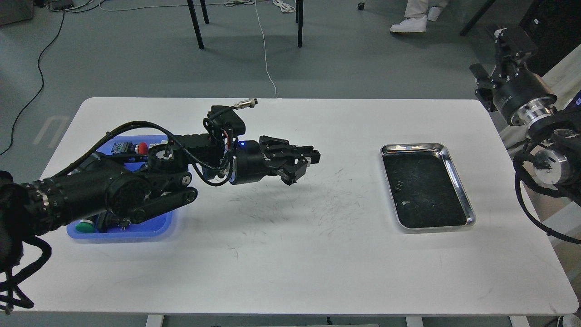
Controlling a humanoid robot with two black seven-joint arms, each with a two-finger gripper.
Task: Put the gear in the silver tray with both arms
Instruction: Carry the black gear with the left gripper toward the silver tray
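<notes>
The silver tray (411, 147) lies on the right half of the white table (281, 268), and its dark scuffed floor holds only small specks. My left arm reaches from the left over the blue tray (136, 232) to mid-table. My left gripper (305, 167) hovers left of the silver tray, its jaws slightly apart with nothing seen between them. My right gripper (497, 56) is raised beyond the table's far right corner, open and empty. A red push-button part (142, 147) and a green one (84, 225) show in the blue tray; the rest is hidden by my arm.
Scuff marks cover the table's middle. Chair legs (195, 25) and a white cable (265, 54) are on the floor beyond the far edge. A person's white shoes (408, 25) are at the back right, with dark equipment at the far right.
</notes>
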